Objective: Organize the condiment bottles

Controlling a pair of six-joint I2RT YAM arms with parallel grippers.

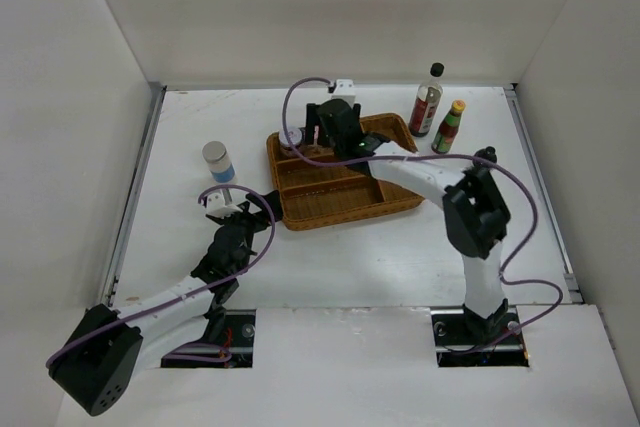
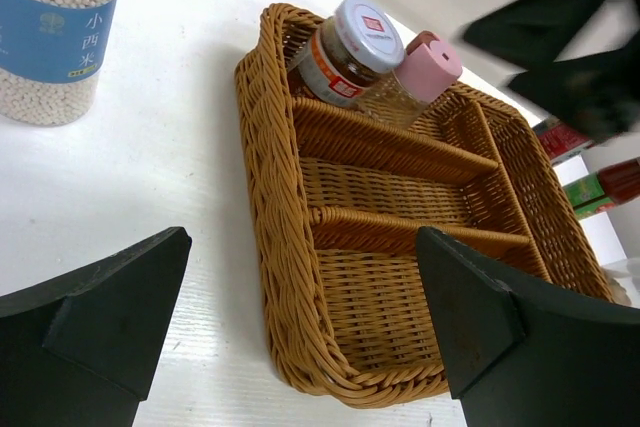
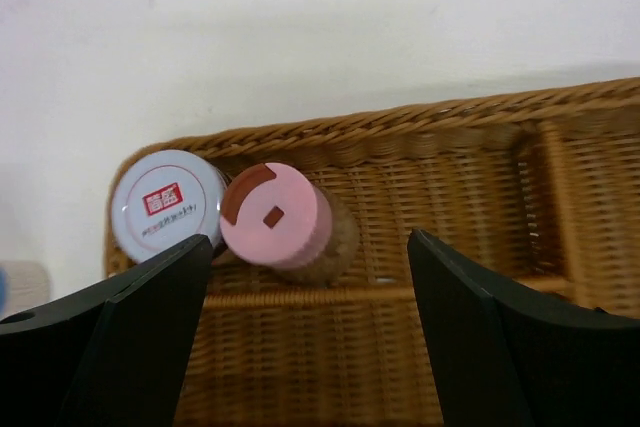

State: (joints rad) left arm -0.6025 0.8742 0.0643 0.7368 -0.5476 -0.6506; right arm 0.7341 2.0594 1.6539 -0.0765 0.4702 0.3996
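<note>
In the brown wicker tray point(image 1: 345, 215), the far-left compartment holds a white-lidded jar with a red mark point(image 3: 165, 205) and a pink-topped shaker point(image 3: 275, 215) leaning against it; both also show in the left wrist view point(image 2: 352, 42) point(image 2: 420, 72). My right gripper point(image 1: 335, 127) point(image 3: 308, 242) is open and empty just above them. My left gripper point(image 1: 235, 209) point(image 2: 303, 237) is open and empty by the tray's near-left corner. The grey-lidded blue-labelled jar point(image 1: 217, 162) point(image 2: 60, 27) stands left of the tray. The tall dark red bottle point(image 1: 428, 99) and the yellow-capped sauce point(image 1: 449, 127) stand to the tray's right. A black-topped shaker shows to the right of the sauce.
The tray point(image 2: 262, 177) has several long compartments split by wicker dividers; the near ones hold nothing. White walls close in the table at the back and both sides. Purple cables loop off both arms.
</note>
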